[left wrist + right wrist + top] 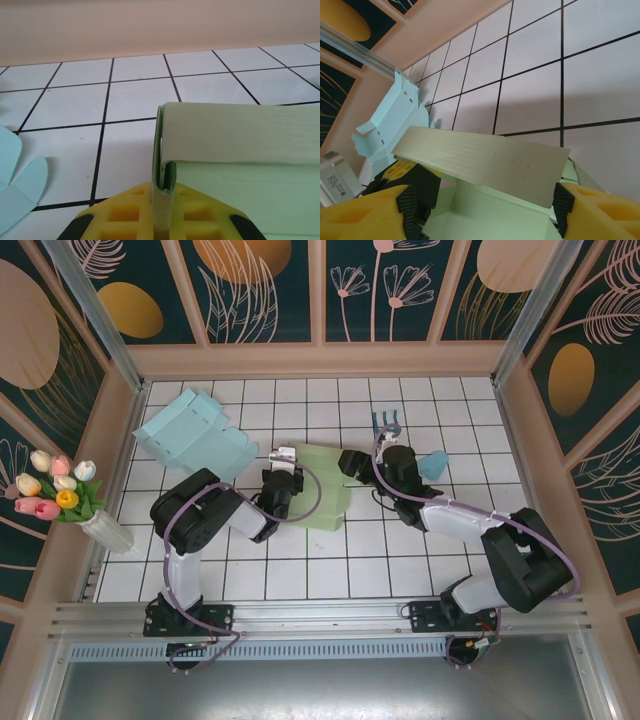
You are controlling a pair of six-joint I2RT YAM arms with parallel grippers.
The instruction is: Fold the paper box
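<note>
The pale green paper box [325, 490] lies partly folded in the middle of the table. My left gripper [283, 480] is at its left side, and its yellow fingers [125, 215] are shut on a thin upright green flap [164, 192] at the box's corner. A long flap [240, 137] leans over the box's inside. My right gripper [352, 462] is at the box's right side. In the right wrist view it [485, 215] stands open, with one finger on each side of the box. The tilted flap [485, 160] lies between the pads [563, 207].
A flat light blue box blank [195, 435] lies at the back left, close to the left arm. A vase of tulips [65, 495] stands at the left edge. A small blue object [433, 464] and a dark teal one [387, 421] sit at the back right.
</note>
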